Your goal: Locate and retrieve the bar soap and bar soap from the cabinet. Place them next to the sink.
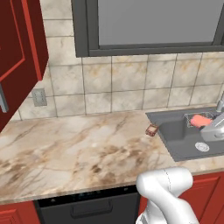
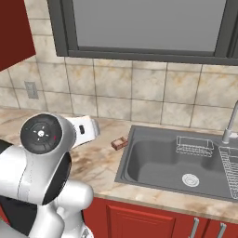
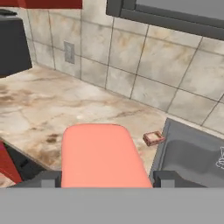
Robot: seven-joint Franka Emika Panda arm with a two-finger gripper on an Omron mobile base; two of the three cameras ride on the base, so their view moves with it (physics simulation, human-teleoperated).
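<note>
Cabinet door [image 1: 17,57]: red, hanging open at far left, cut off by the frame edge.
Brown soap [image 1: 152,130]: lying on the marble counter [image 1: 74,153], just beside the sink's [image 1: 175,135] left rim.
Pink soap [image 3: 100,155]: clamped between the gripper [image 3: 105,180] fingers, hiding most of them.
Gripper position: above the counter edge, near the sink.

beige tiled backsplash [image 1: 131,83], dark grey window frame [image 1: 83,30], marbled counter [image 1: 65,148], wall outlet [image 1: 39,97], red base cabinets [image 2: 139,218]
</note>
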